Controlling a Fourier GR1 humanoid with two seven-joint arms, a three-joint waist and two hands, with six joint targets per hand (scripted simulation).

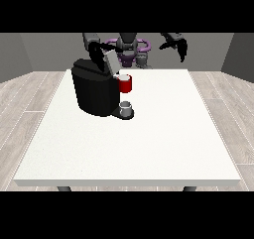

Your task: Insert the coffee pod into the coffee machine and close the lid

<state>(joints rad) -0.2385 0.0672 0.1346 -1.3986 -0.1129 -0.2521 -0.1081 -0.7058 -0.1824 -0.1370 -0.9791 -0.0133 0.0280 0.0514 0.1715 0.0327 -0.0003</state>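
A large white counter (pixel 149 149) filled most of the front view, with the robot (pixel 128 47) small behind its far edge. The black coffee machine (pixel 93 91) stood on the counter's far left part, near the far edge and closer to the left edge than to the right. Its grey lid (pixel 110 61) was tilted up at the top of the machine. A red thing at the machine (pixel 125 84) sat at its front, on the side facing the counter's middle. Below that, on the machine's dark base, stood a small grey thing (pixel 126 106); whether it was the coffee pod or a cup could not be told, so the pod's place could not be fixed from this view.

The hand at the view's left (pixel 99 48) was up by the top of the machine, beside the raised lid. It was dark against the dark machine, and whether its fingers were released, clenched or grasping anything could not be told; nor could it be told whether it touched the lid.

The hand at the view's right (pixel 176 43) hung in the air above the counter's far edge, well apart from the machine. Its fingers pointed downward, spread and relaxed, and grasped nothing.
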